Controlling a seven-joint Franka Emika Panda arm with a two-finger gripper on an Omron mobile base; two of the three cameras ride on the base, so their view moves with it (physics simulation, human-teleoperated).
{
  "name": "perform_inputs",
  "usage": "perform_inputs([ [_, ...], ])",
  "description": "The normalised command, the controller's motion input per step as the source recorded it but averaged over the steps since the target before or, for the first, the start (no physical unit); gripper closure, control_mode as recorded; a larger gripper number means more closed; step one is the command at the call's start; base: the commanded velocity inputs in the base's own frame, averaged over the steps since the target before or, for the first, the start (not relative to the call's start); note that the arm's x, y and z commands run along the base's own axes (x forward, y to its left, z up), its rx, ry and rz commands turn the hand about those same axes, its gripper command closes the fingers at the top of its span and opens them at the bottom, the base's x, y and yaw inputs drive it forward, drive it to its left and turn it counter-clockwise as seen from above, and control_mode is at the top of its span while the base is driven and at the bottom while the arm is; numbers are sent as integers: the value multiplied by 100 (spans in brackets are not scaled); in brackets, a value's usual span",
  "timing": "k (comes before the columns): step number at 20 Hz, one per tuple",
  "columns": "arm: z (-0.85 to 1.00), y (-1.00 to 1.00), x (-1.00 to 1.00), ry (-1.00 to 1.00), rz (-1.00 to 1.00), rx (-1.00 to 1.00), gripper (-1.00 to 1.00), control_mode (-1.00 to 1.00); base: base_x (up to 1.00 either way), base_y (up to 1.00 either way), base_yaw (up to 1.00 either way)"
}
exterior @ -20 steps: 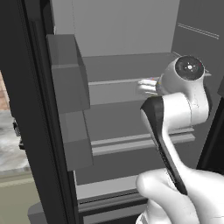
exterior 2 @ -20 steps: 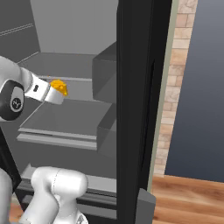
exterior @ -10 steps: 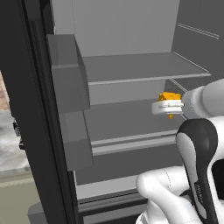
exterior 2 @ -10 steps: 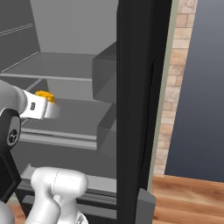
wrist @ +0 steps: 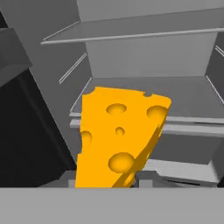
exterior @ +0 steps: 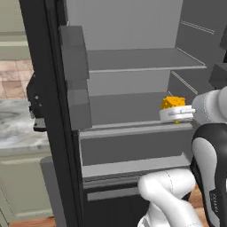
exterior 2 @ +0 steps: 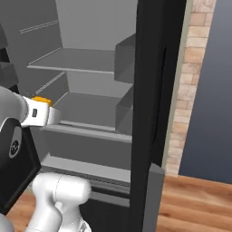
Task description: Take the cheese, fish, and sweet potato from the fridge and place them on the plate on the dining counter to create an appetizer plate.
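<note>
The cheese, a yellow-orange wedge with holes, stands upright between my gripper's fingers, and the gripper is shut on it. From the left base view the cheese pokes up above the white gripper, level with the front edge of the fridge's middle shelf. In the right base view a sliver of cheese shows over the gripper. The fridge stands open, its grey shelves bare. The fish, sweet potato and plate are out of view.
The black fridge door with grey door bins stands open on the left, the other door on the right. A marble-topped counter on a grey-green base lies beyond the left door. A brick wall and wood floor are at right.
The arm has swung round and drawn the gripper, still shut on the cheese, back from deep over the shelf to its front edge. The views have shifted slightly.
</note>
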Motion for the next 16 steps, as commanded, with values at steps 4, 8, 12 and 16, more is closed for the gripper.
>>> perform_inputs([
  [4, 0, 0, 0, 0, 0, 0, 100, 100, -99, 8, 15],
  [8, 0, 0, 0, 0, 0, 0, 100, 100, -99, 23, 19],
  [12, 0, 0, 0, 0, 0, 0, 100, 100, -83, 8, 38],
  [16, 0, 0, 0, 0, 0, 0, 100, 100, -51, 17, 55],
])
